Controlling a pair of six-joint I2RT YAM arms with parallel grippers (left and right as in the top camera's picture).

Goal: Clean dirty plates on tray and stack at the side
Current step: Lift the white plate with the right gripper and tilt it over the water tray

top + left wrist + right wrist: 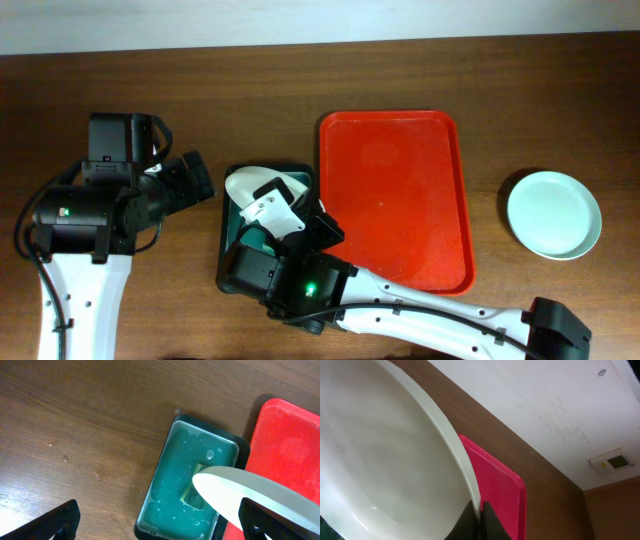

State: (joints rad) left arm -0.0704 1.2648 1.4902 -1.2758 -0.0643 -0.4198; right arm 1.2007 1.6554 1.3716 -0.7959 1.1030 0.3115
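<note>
My right gripper (480, 516) is shut on the rim of a white plate (380, 445) and holds it tilted over the dark green basin (228, 262). The plate also shows in the overhead view (246, 184) and in the left wrist view (260, 494). The red tray (395, 200) stands just right of the basin with nothing on it. A pale mint plate (553, 214) lies on the table to the right of the tray. My left gripper (160, 514) is open and empty, hanging left of the basin.
The basin (165, 485) holds teal water and a sponge (194, 496), partly hidden under the held plate. My right arm runs from the bottom right corner across the front of the table (450, 320). Bare brown wood lies behind the tray.
</note>
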